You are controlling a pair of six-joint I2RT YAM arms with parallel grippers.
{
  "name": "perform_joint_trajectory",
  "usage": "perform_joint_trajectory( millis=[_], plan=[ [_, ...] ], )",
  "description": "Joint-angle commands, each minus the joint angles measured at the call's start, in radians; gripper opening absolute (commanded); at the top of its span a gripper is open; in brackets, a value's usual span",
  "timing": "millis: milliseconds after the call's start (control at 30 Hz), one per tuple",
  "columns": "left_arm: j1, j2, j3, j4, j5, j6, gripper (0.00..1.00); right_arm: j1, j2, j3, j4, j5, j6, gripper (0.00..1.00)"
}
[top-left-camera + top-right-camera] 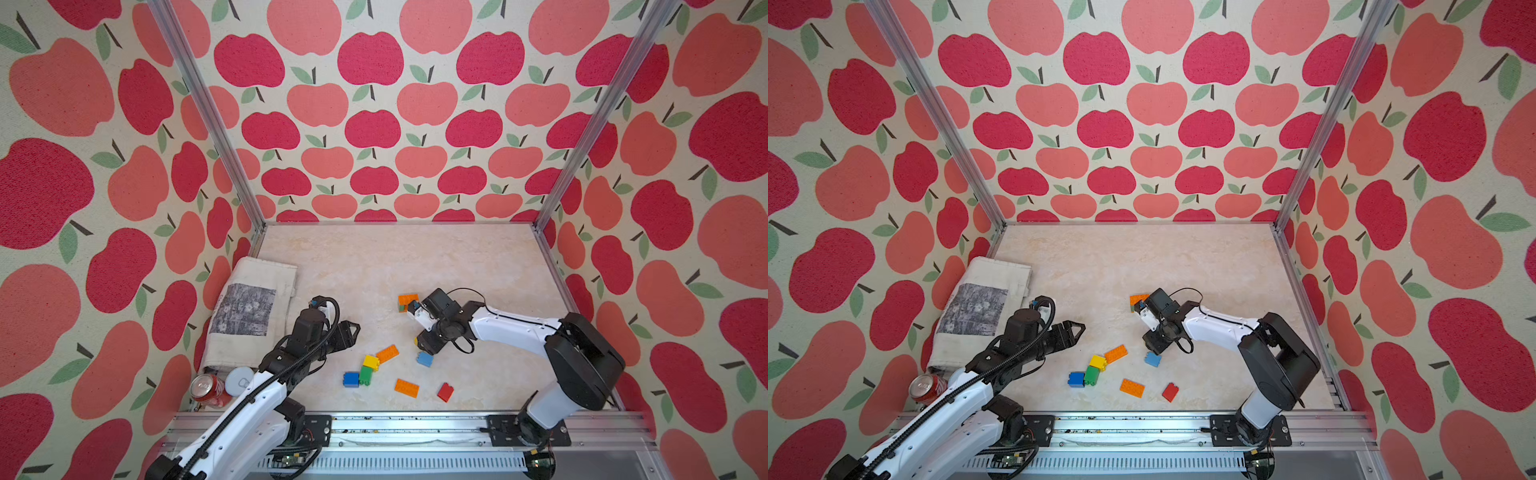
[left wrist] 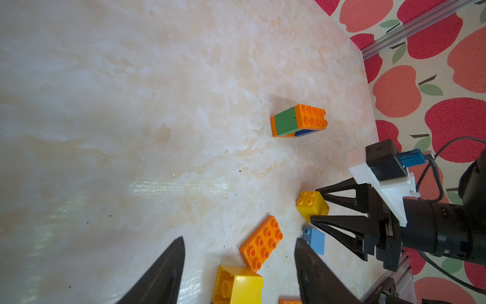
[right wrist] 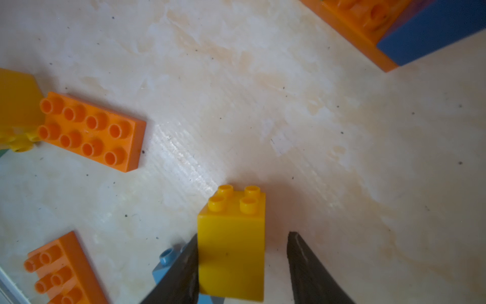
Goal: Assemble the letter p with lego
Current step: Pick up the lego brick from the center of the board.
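One relation governs the coming move, taking twelve o'clock as the back wall in a top view. The chunky yellow four-stud plastic brick (image 3: 231, 244) sits between the fingers of the right gripper (image 2: 315, 204). The part-built stack of orange plates with green and blue bricks (image 1: 408, 302) lies at roughly twelve o'clock from it, near but apart.

Right gripper: jaws parted around the yellow brick. In the right wrist view one finger (image 3: 184, 263) touches a side face and the opposite finger stands off with a visible gap, so the brick is not clamped. Its longer axis runs along the fingers, studs pointing away from the wrist.

Left gripper (image 2: 239, 239): jaws wide, nothing between them. The yellow brick lies at about three o'clock from it and farther off, so the right arm is judged the nearer.

Loose stock: a light blue sloped brick (image 1: 424, 359) just beside the right gripper at six o'clock, and a flat orange eight-stud plate (image 1: 387, 354) at about eight o'clock.

Assessment: the free finger must close before any lift, and travel then runs toward twelve.
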Motion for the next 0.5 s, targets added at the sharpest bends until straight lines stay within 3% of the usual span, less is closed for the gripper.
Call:
perform_joint_trajectory(
  millis=[0,300,467],
  plan=[
    [0.008,0.01,-0.013,0.022,0.021,-0.008,0.68,0.014,0.017,0.036,-0.032,0.026,-0.029,0.51],
    [0.023,0.028,-0.025,0.043,0.048,-0.01,0.68,0.028,0.02,0.059,-0.049,0.046,-0.042,0.35],
    [0.034,0.044,-0.026,0.064,0.073,-0.011,0.68,0.031,-0.013,0.059,-0.041,0.063,-0.045,0.31]
  ],
)
